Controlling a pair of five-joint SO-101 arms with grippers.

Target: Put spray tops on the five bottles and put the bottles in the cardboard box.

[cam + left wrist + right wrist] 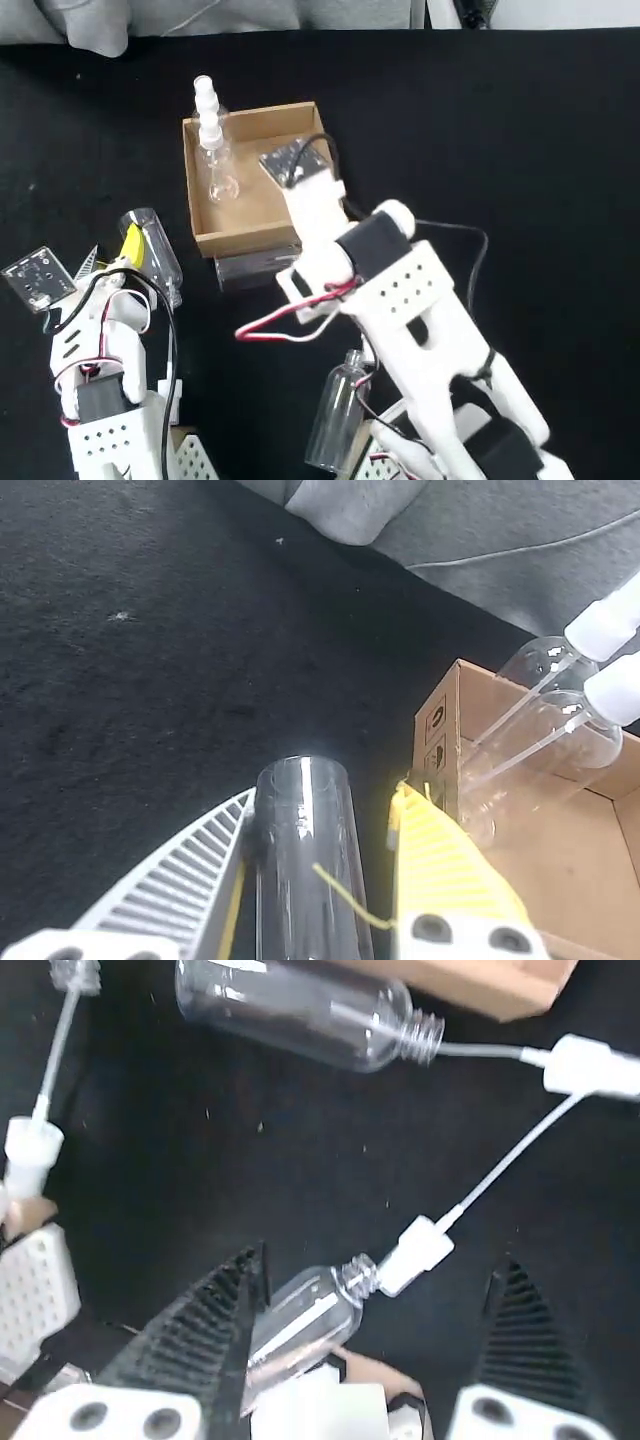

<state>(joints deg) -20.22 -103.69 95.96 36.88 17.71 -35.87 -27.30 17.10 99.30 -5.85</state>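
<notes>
The left gripper is part open over a clear bottle, which is seen between a white finger and a yellow finger. In its wrist view the bottle is seen just beside an outer wall of the cardboard box. In the high view the bottle is shown tilted, off the box's left side and apart from it.

The right gripper is shown by its own wrist view with both black fingers spread wide and nothing gripped. Between them, on the black table, a second bottle is seen. A spray top lies at its neck, with the tube pointing away towards the box. From the high view this second bottle is found by the right arm's base, well away from the box.

A third bottle lies along the box's near wall. Another spray top lies beyond its mouth, with the tube stretched towards the mouth. From above, much of this stretch of table before the box is covered by the right arm.

Inside the box, two capped bottles are leaned into the far left corner. In the left wrist view their tubes are made out through the clear sides.
</notes>
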